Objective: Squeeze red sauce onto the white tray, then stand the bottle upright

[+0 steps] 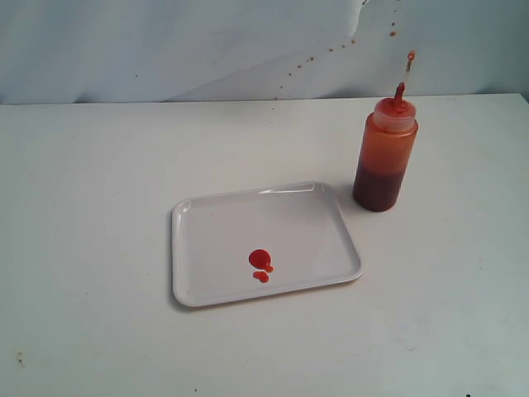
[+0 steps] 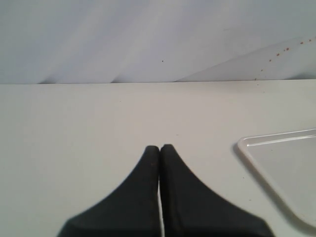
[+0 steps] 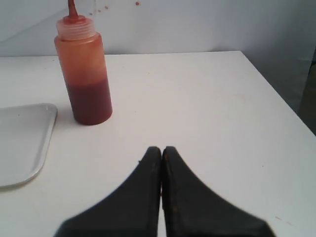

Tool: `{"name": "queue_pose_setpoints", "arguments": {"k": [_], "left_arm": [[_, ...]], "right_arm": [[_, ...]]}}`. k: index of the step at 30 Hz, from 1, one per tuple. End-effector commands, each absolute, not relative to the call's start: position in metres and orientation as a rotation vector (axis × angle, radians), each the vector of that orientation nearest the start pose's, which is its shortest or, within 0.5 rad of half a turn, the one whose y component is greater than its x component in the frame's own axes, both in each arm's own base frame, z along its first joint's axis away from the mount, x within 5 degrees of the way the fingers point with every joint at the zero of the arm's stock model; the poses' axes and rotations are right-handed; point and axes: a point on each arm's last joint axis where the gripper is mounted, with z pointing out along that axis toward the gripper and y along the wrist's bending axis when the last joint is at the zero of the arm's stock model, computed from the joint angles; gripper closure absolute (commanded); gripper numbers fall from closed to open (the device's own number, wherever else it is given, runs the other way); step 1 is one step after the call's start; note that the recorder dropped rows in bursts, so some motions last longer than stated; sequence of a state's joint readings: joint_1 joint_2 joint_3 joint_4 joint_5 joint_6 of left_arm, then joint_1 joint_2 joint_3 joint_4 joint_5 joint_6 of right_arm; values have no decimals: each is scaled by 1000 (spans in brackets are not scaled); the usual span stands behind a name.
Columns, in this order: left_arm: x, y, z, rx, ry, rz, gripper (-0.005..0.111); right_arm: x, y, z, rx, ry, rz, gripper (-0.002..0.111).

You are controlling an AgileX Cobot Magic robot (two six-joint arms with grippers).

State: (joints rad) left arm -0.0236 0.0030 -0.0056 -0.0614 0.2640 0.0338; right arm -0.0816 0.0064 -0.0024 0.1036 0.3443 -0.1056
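The bottle (image 1: 385, 154) stands upright on the white table just beyond the tray's far right corner, its red nozzle up; it also shows as the bottle (image 3: 84, 74) in the right wrist view. The white tray (image 1: 215, 231) lies flat in the middle, with a few blobs of red sauce (image 1: 260, 264) near its front. Neither arm appears in the exterior view. My left gripper (image 2: 160, 147) is shut on nothing, left of the tray's corner (image 2: 276, 163). My right gripper (image 3: 161, 148) is shut and empty, well short of the bottle.
A pale backdrop (image 1: 207, 41) with small red splatter spots (image 1: 331, 50) rises behind the table. The table's right edge (image 3: 276, 94) shows in the right wrist view, with dark floor beyond it. A small speck (image 1: 20, 358) lies at the table's front left.
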Motion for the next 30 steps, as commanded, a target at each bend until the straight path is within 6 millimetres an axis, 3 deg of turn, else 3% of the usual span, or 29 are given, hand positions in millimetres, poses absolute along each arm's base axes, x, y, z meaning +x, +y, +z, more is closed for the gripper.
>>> {"name": "queue_pose_setpoints", "arguments": {"k": [1, 6, 30], "left_arm": [[55, -3, 189, 12, 1749, -55, 107], [55, -3, 189, 16, 1749, -52, 107], [55, -3, 189, 16, 1749, -52, 107]], "right_arm": [[54, 0, 182, 46, 1826, 1, 108], [53, 5, 182, -28, 1828, 54, 108], [53, 4, 182, -45, 1830, 30, 108]]}}
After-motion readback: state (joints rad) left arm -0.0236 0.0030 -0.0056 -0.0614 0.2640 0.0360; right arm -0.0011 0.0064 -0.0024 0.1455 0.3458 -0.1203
